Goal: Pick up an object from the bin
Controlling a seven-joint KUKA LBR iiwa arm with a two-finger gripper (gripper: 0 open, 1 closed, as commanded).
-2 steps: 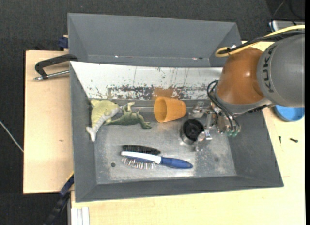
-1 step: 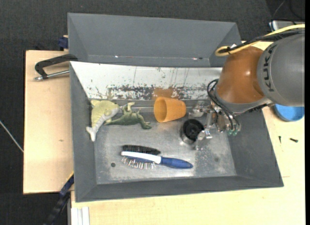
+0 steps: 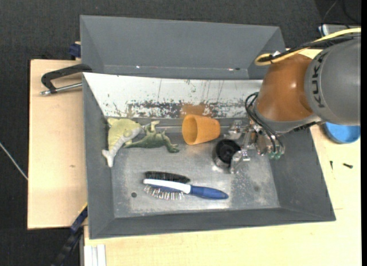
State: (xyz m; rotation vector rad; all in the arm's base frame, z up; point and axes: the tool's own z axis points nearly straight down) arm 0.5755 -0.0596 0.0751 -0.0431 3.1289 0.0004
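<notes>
Where the grey bin (image 3: 98, 190) comes closest to the camera, a brush (image 3: 182, 186) with black bristles and a blue handle lies flat on the floor, just inside the front wall. It runs left to right, and its handle points right. A little farther back sits a small black round thing (image 3: 225, 152), right of the middle. The gripper (image 3: 243, 149) is low over the floor, just beside it on its right, so close that they seem to touch. I cannot tell if the gripper is open or closed, or if it has hold of the black thing. The black thing looks round, so I cannot tell which way it points. Bare floor lies in front of it and to the right, out to the right wall. Behind it, near but apart, an orange cup (image 3: 200, 129) lies on its side with its mouth to the left. Farther left are a green lizard toy (image 3: 155, 139) and a pale fish toy (image 3: 121, 135), close together near the left wall. Farthest back, the scratched back wall stands behind the cup, and the arm's orange cover (image 3: 285, 90) hangs over the right corner.
</notes>
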